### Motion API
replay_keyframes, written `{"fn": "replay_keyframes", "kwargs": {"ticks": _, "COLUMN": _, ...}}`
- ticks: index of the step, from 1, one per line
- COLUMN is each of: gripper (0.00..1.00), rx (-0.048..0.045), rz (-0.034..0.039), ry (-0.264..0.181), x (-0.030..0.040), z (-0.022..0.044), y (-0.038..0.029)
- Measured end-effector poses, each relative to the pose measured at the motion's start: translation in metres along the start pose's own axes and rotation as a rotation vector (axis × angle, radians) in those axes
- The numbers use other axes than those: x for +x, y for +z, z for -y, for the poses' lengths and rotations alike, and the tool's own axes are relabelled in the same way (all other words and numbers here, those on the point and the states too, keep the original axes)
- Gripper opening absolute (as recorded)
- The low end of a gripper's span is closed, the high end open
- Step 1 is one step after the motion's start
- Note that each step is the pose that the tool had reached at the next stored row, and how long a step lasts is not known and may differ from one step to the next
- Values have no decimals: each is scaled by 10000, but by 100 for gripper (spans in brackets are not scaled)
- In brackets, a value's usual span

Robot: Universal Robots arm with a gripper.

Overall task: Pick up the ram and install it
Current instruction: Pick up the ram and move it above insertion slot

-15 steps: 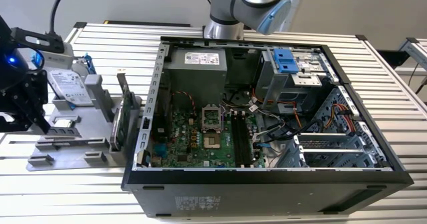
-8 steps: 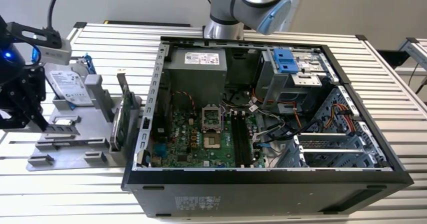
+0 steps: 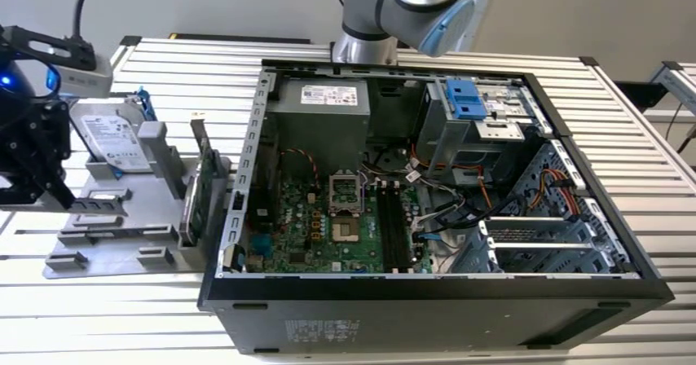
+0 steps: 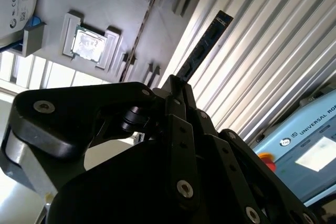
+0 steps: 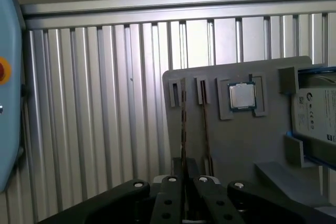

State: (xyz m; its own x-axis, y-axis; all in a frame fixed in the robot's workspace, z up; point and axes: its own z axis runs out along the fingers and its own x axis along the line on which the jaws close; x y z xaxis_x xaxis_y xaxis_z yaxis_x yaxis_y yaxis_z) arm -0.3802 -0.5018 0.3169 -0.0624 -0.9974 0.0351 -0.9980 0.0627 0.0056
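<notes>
Gripper was clamped tight on the ram, apparently lifted off the grey tray at the exterior view's left. Pickup looked done. Installing remained, as the memory slots in the open case sat empty.

The scene is set on a table of ribbed silver metal slats, seen in the exterior view and in both wrist views. In the first wrist view it is bordered by a raised metal rail. A plain grey wall is seen behind it, strong light is reflected off the slats, and a second slatted table is glimpsed at the exterior view's right.
</notes>
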Motion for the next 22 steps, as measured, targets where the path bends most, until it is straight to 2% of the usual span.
{"fn": "replay_keyframes", "kwargs": {"ticks": 22, "gripper": 0, "rx": -1, "rz": -1, "ry": 0, "x": 7, "z": -6, "y": -208}}
